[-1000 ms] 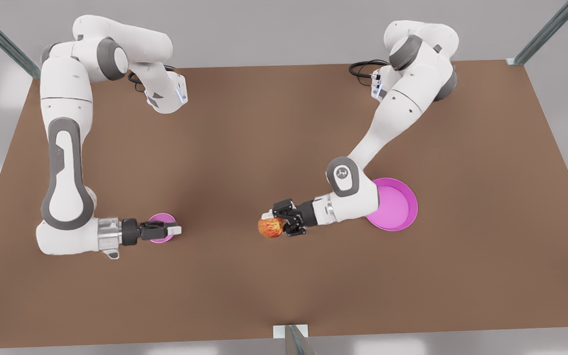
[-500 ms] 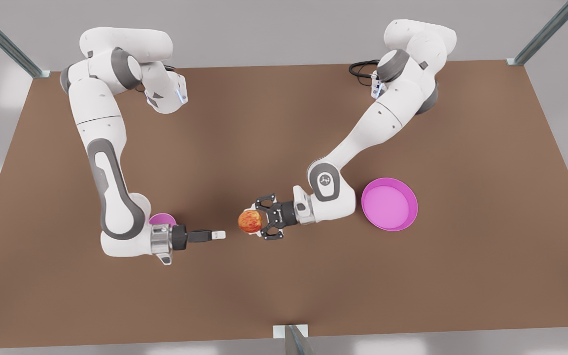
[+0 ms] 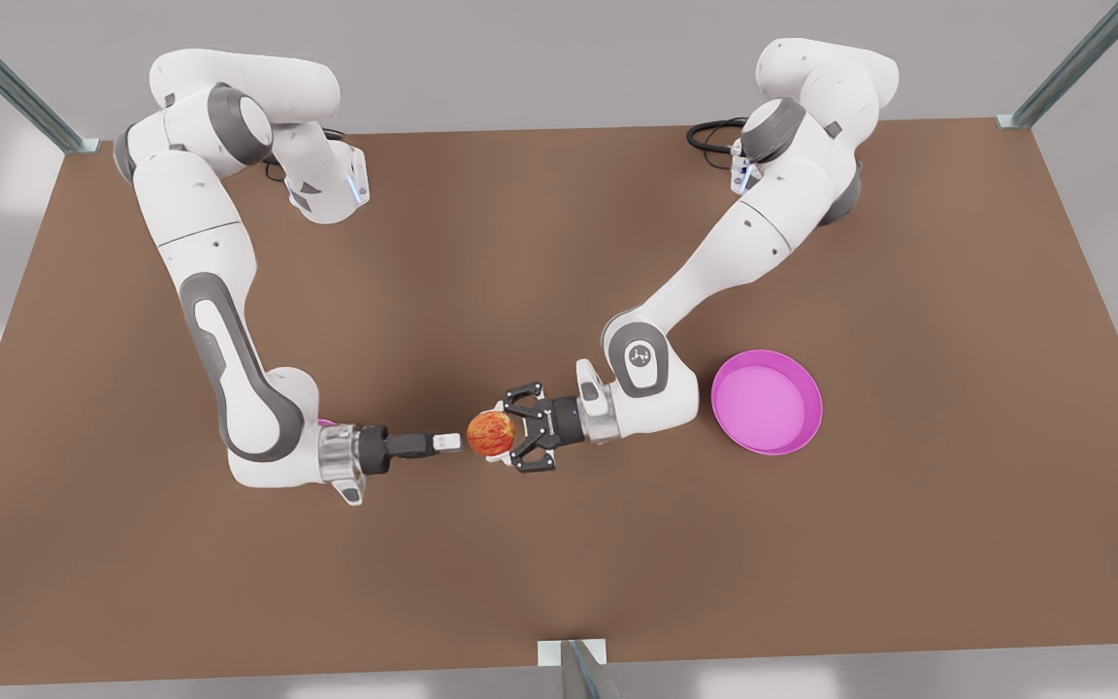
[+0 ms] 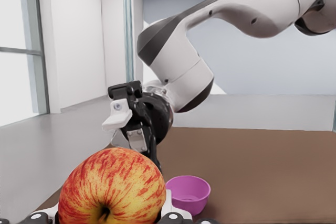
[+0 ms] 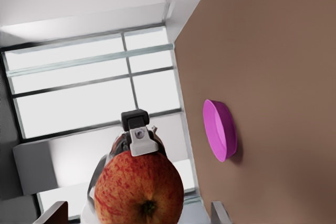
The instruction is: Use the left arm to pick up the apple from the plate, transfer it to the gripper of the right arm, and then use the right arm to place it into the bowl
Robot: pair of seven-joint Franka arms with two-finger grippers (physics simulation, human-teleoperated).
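**A:** Starting with the front view: why is the apple [image 3: 489, 433] hanging in mid-air over the tabletop [image 3: 559, 563]?

**B:** It looks like the handover. The left end effector [image 3: 504, 436], on the arm at the front view's right, is gripping the apple and presenting it sideways, well away from the plate [image 3: 766, 403]. The right end effector [image 3: 443, 442] is pointing straight at it, its tip just beside the fruit. The bowl [image 3: 326, 423] is peeking out from behind that arm's wrist.

**A:** What is the left wrist view showing?

**B:** The apple is sitting between the left end effector's own white pads [image 4: 173, 214], so its fingers are closing on the fruit. Beyond it, the right end effector [image 4: 126, 125] is facing the camera, and the bowl [image 4: 188, 192] is standing on the tabletop below, near enough for the drop that follows.

**A:** And the right wrist view?

**B:** The right end effector's fingers [image 5: 52, 213] are standing spread wide, holding nothing, with the apple [image 5: 139, 190] framed between them. I can't tell whether they're touching it. The left end effector [image 5: 139, 135] is pinching the apple from behind, and the plate [image 5: 219, 129] is lying empty farther off. I judge that the next move is closing on the fruit before the left lets go, or the apple will fall.
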